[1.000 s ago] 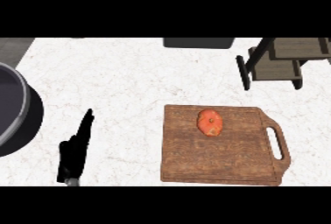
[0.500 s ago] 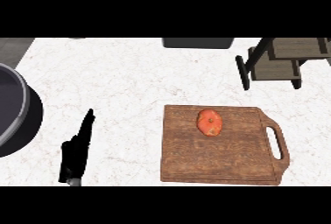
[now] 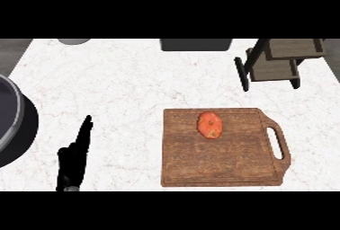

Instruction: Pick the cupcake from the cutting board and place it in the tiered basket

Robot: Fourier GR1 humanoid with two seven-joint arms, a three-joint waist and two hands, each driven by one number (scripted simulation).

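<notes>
An orange cupcake [image 3: 210,124] lies on the upper part of the brown wooden cutting board [image 3: 222,164], whose handle points right. The tiered basket [image 3: 277,63], dark-framed with wooden shelves, stands at the counter's far right corner. My left hand [image 3: 75,155] rests open at the lower left, fingers straight and pointing up, well left of the board. My right hand shows in no view.
A large dark round pan [image 3: 12,121] juts in from the left edge. A grey container [image 3: 196,44] sits at the counter's far edge, and a pale round object [image 3: 73,41] at the far left. White marble counter [image 3: 126,85] lies between them.
</notes>
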